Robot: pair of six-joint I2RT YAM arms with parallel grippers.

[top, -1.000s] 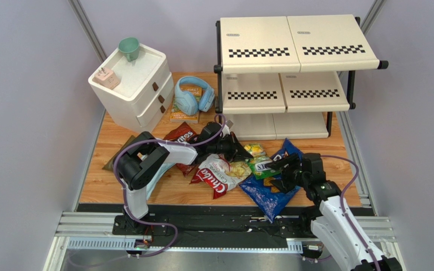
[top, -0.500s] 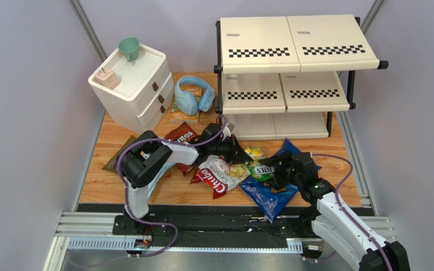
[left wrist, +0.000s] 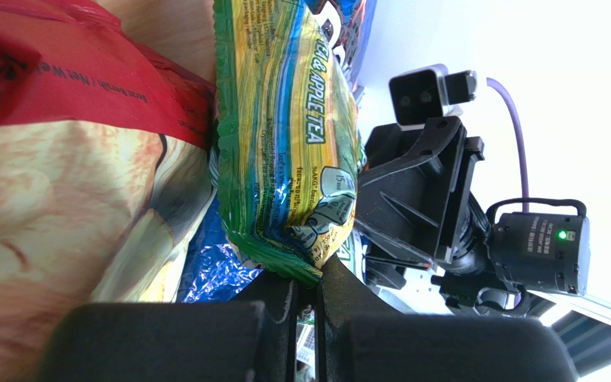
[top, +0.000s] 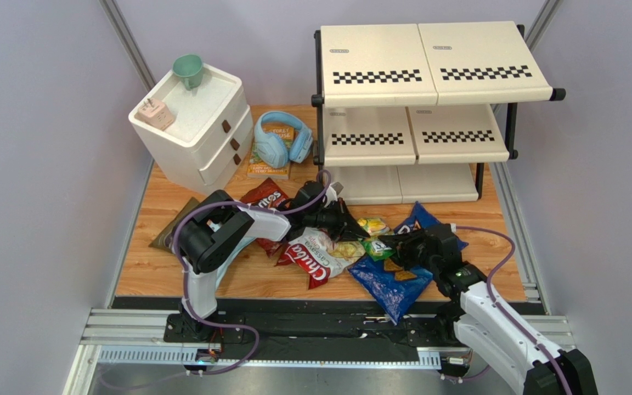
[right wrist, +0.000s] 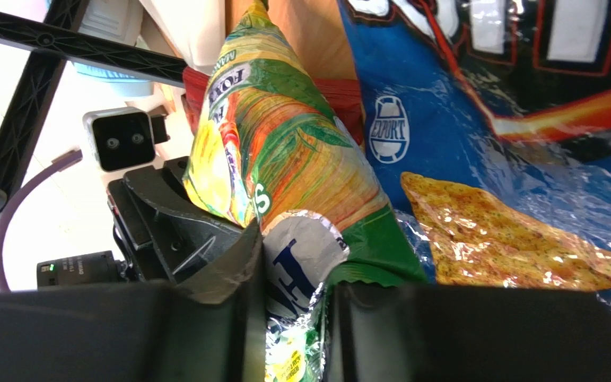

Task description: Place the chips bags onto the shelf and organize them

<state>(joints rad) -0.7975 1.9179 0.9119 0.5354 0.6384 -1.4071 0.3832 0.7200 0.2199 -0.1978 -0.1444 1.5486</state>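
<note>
The small green-yellow chips bag (top: pixel 375 234) hangs between both grippers at the table's middle. My left gripper (top: pixel 355 224) is shut on the bag's sealed edge (left wrist: pixel 285 143), jaws pressed together (left wrist: pixel 315 290). My right gripper (top: pixel 387 244) is shut on the bag's crumpled other end (right wrist: pixel 285 159), with foil bunched between its jaws (right wrist: pixel 297 306). Below lie the blue Doritos bag (top: pixel 393 281) and the white-and-red bag (top: pixel 315 257). The red Doritos bag (top: pixel 263 196) lies partly under my left arm. The cream shelf (top: pixel 435 74) stands at the back right, its boards bare.
A white three-drawer cabinet (top: pixel 191 123) with a green cup (top: pixel 187 70) stands at the back left. Blue headphones (top: pixel 282 140) rest on an orange book (top: pixel 268 167) beside the shelf's left pole. A pale-blue edge (top: pixel 229 259) shows under my left arm.
My right gripper has moved left over the blue bag and shut on the green-yellow bag's end. The left gripper has stayed shut on the bag's other edge.
</note>
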